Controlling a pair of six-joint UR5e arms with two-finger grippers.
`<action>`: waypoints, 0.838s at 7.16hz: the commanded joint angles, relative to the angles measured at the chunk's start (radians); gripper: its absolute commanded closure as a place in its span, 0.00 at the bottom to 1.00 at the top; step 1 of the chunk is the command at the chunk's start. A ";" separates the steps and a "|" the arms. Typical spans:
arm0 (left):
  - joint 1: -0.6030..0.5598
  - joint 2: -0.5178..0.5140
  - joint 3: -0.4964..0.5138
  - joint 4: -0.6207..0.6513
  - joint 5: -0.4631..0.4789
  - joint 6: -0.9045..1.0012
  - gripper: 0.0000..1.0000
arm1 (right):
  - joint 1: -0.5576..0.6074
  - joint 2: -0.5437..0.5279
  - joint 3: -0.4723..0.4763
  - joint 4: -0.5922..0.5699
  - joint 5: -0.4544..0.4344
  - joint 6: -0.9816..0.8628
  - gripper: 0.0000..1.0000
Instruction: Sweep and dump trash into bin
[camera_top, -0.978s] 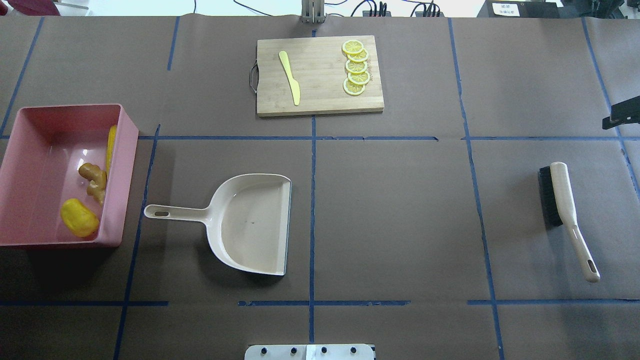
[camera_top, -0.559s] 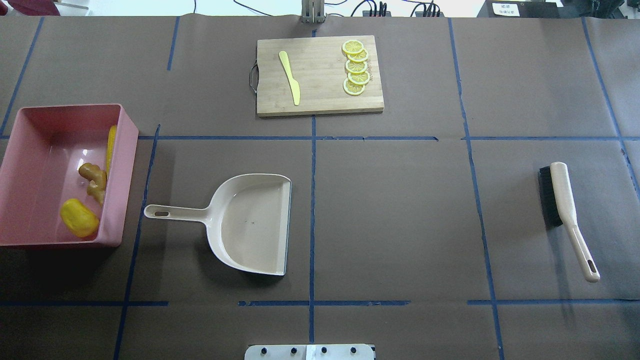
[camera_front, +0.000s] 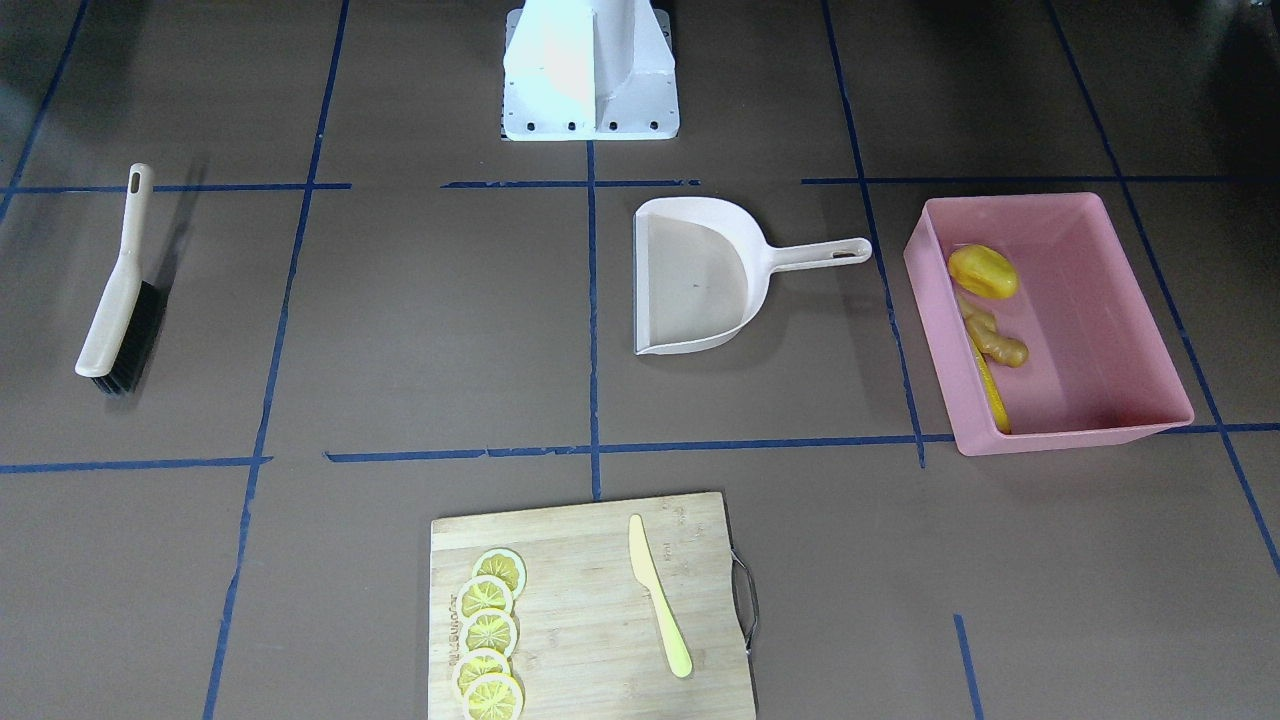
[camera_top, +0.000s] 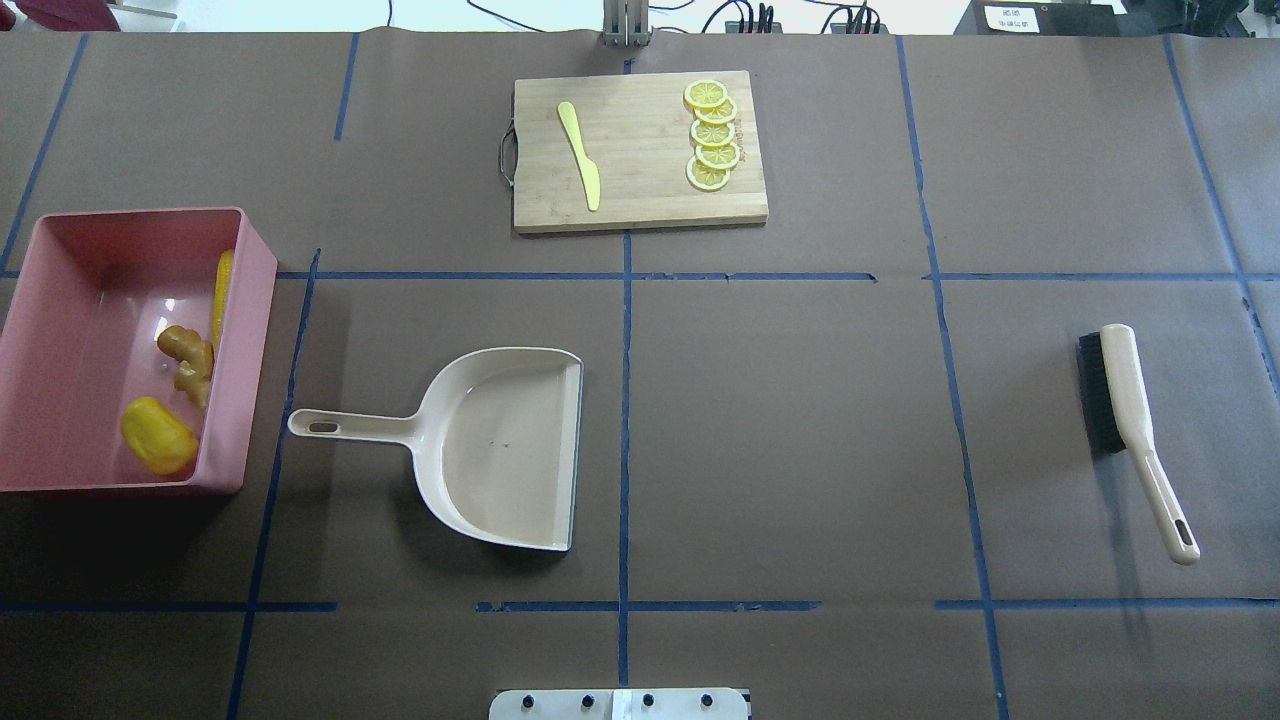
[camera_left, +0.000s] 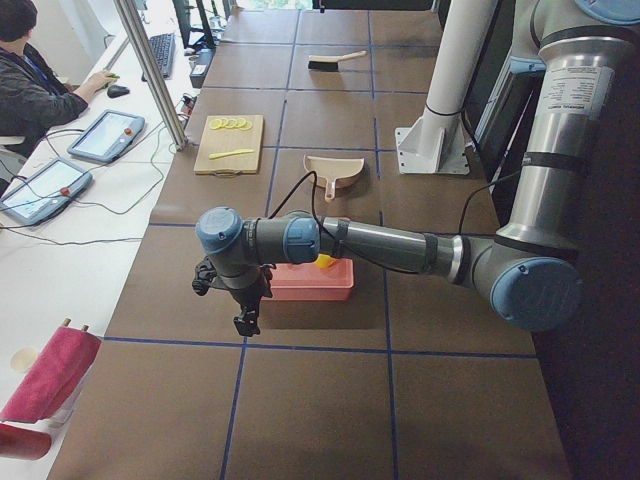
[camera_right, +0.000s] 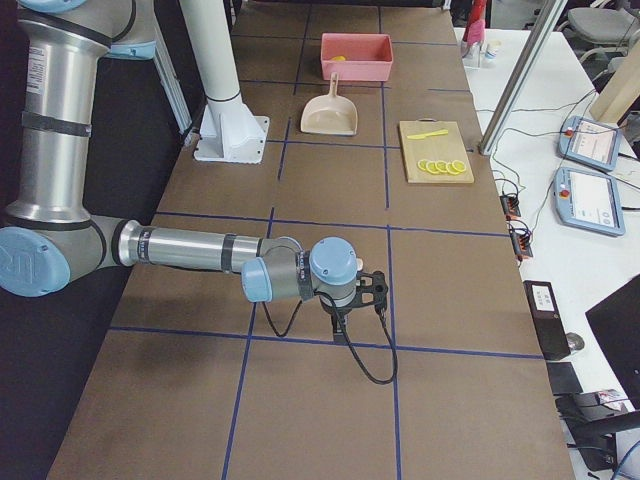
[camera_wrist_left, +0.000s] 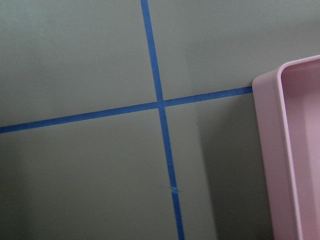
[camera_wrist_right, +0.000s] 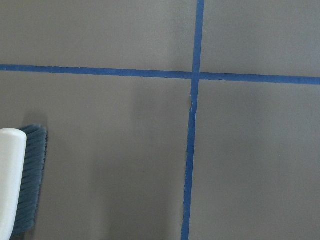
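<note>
The pink bin (camera_top: 60, 228) stands at the table's left in the overhead view and on the right in the front-facing view (camera_front: 1075, 440). In it lie the corn cob (camera_top: 222, 290), the ginger root (camera_top: 188, 362) and the yellow potato-like piece (camera_top: 158, 435). The beige dustpan (camera_top: 500, 450) lies empty beside the bin. The brush (camera_top: 1125, 390) lies flat at the right. My left gripper (camera_left: 243, 322) hangs just outside the bin's outer side; my right gripper (camera_right: 343, 326) hangs beyond the brush. Each shows only in a side view, so I cannot tell whether it is open or shut.
A wooden cutting board (camera_top: 640, 190) with several lemon slices (camera_top: 712, 135) and a pale yellow knife (camera_top: 580, 155) lies at the table's far middle. The robot's base (camera_front: 590, 70) stands at the near edge. An operator (camera_left: 40, 70) sits beyond the table.
A dark part of my right arm at the overhead view's right edge has moved out of that view. Bin, trash, dustpan and brush have not moved.
</note>
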 joint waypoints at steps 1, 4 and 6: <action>-0.015 0.026 0.006 -0.006 -0.033 -0.034 0.00 | 0.008 0.001 0.003 -0.001 0.016 0.005 0.00; -0.018 0.158 0.008 -0.193 -0.024 -0.056 0.00 | 0.012 0.004 0.002 -0.006 0.035 0.018 0.00; -0.029 0.151 0.000 -0.197 -0.004 -0.090 0.00 | 0.013 0.002 0.003 -0.004 0.035 0.020 0.00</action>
